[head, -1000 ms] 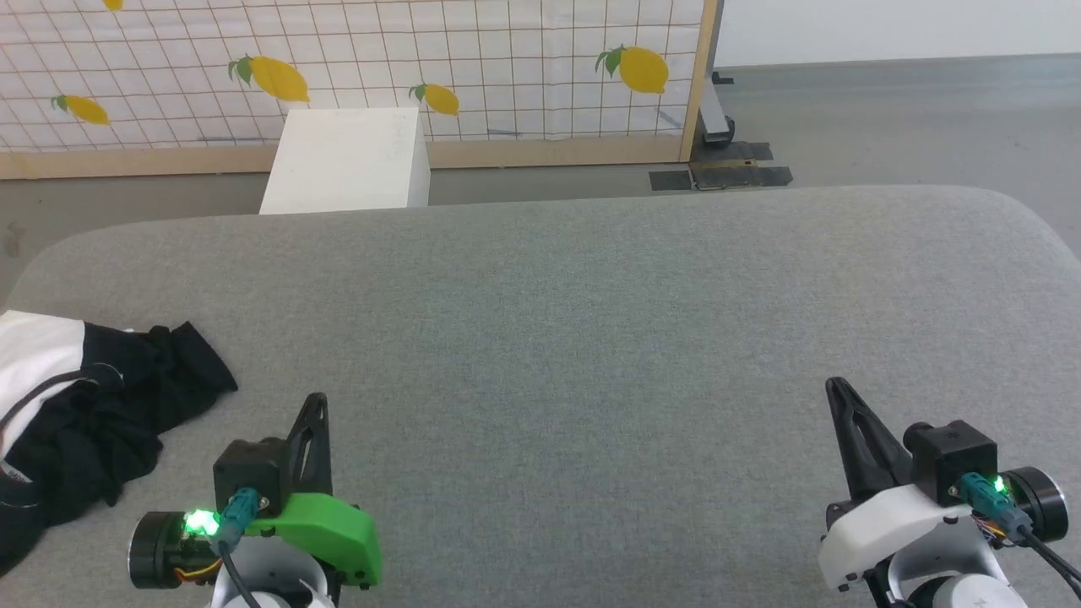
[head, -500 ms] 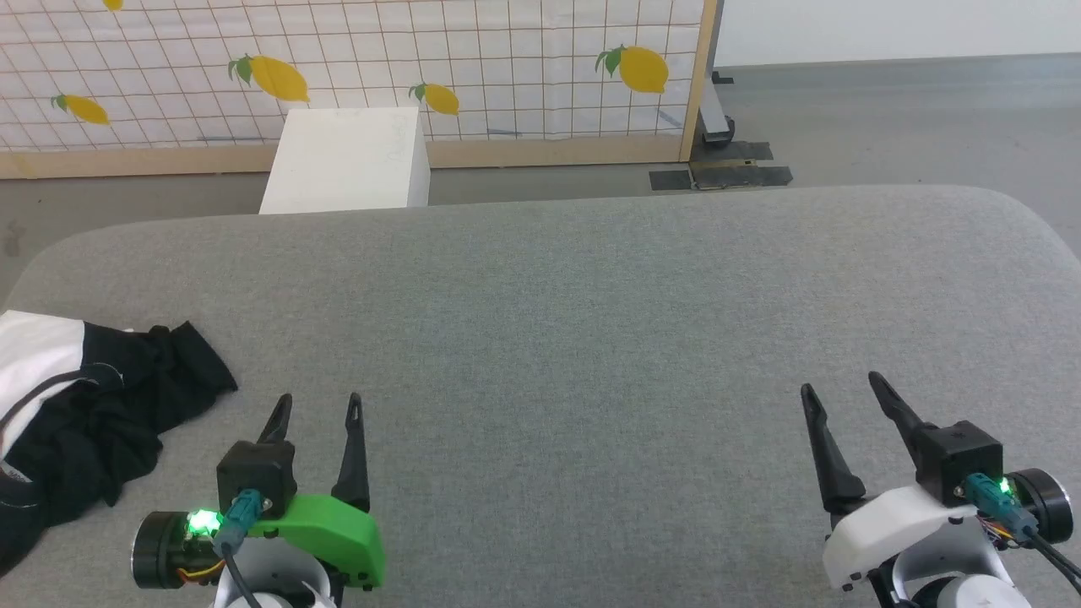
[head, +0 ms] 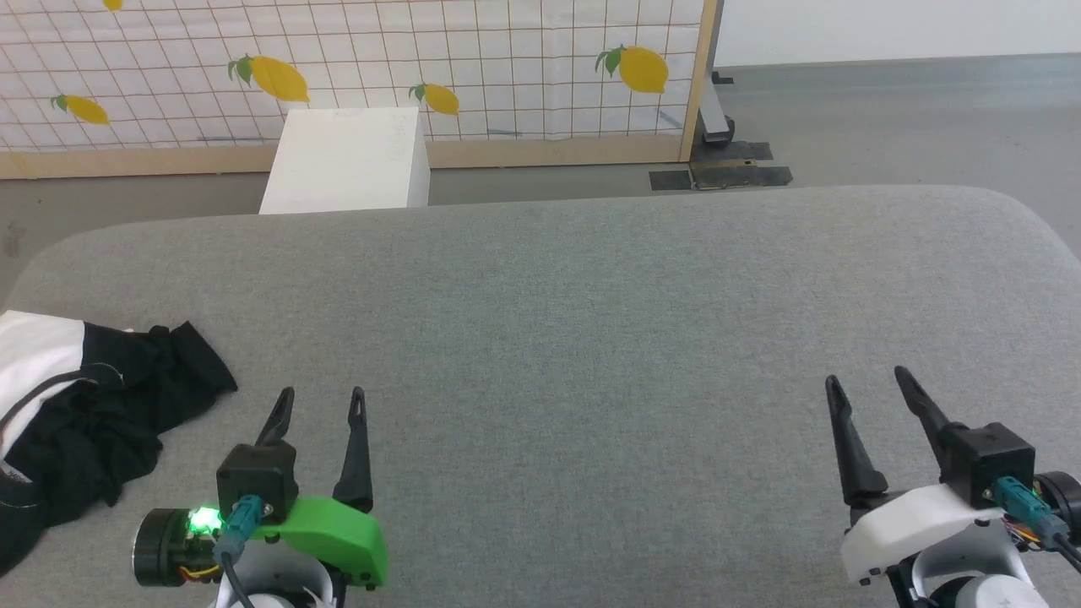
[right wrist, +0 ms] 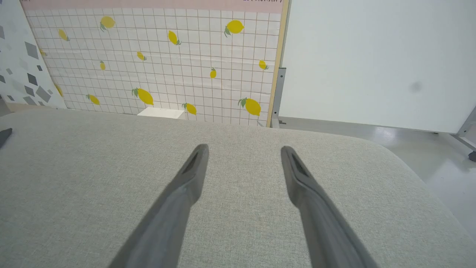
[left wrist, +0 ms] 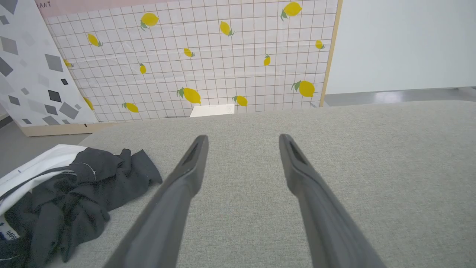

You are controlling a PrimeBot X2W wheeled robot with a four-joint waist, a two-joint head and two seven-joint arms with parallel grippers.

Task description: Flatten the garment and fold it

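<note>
1. The grey cloth-covered table (head: 591, 279) spans the head view. Its far edge bends down into rounded corners at both sides, and a wide stretch of grey cloth runs between the two grippers.
2. A lemon-print screen (head: 507, 51) stands beyond the far edge on the grey floor (head: 887, 118), and its wooden frame ends right of the middle.
3. A white box (head: 346, 160) sits between the screen and the table's far edge, left of centre.
4. The garment (head: 93, 405) lies crumpled at the table's left edge. Its black folds are uppermost, its white part runs out of view, and one black end points toward the middle.
5. The left gripper (head: 323, 393) is near the garment's right side, apart from it. Its jaws are spread and grip nothing.
6. The right gripper (head: 868, 377) is well apart from the garment, close to the table's right edge. Its jaws are spread and grip nothing.
</note>
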